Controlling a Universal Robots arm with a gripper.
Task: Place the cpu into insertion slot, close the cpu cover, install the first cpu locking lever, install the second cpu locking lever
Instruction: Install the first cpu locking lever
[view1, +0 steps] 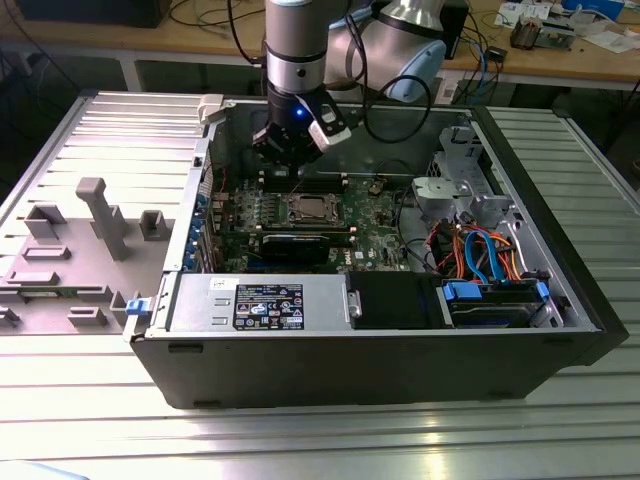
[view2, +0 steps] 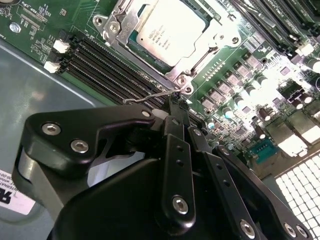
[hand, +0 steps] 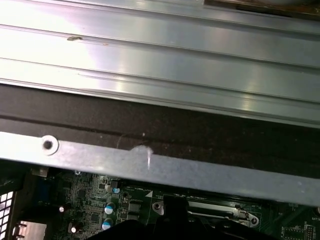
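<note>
The cpu sat in the slot under the closed cover. The gripper, fingers pinched narrow, touched a thin lever beside the socket.

Exterior view: set off the arm, high and well back, looked down into the open computer case on the ribbed tabletop. Second wrist view: rode just behind the hand, very near, faced down past it at the cpu in the frame's upper middle. First wrist view: close too, faced the case wall and tabletop beyond. Shared by all: green motherboard.
</note>
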